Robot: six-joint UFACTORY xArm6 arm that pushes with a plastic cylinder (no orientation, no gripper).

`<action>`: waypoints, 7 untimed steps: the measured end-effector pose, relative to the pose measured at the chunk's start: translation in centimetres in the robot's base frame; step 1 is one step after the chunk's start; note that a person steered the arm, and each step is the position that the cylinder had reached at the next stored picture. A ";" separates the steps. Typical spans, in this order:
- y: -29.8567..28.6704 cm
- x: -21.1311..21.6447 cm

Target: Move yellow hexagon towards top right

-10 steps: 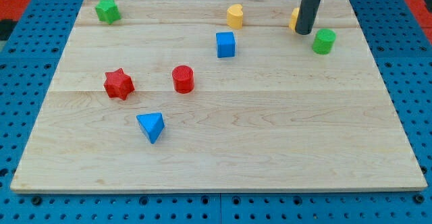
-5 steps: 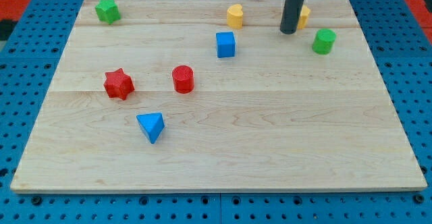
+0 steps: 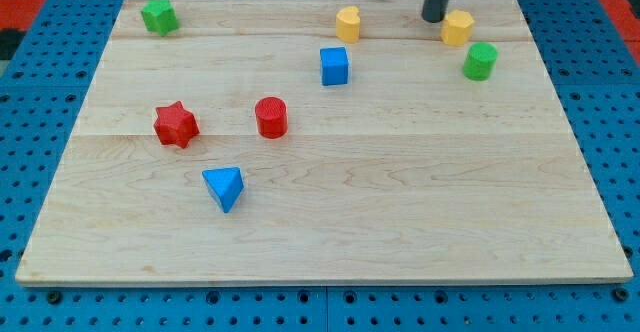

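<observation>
My tip holds nothing, being only a bare rod end, and it stands just beside the upper-left edge of the yellow hexagon, which lies near the view's top right of the wooden board. To push well, I judge that the tip should go around to the lower-left side of the hexagon and press slowly toward the corner, keeping away from the green cylinder just below it. I count 2 yellow blocks (the hexagon and a yellow rounded block), 2 green (the cylinder and a green block at the top left), 2 blue (a blue cube and a blue triangle), and 2 red (a red star and a red cylinder).
</observation>
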State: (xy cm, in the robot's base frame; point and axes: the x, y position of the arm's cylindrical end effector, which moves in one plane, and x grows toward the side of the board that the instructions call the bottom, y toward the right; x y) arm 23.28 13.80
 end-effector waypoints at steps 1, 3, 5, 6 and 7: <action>-1.9 1.3; -0.3 3.0; 4.1 1.9; 3.0 1.8; -0.1 1.8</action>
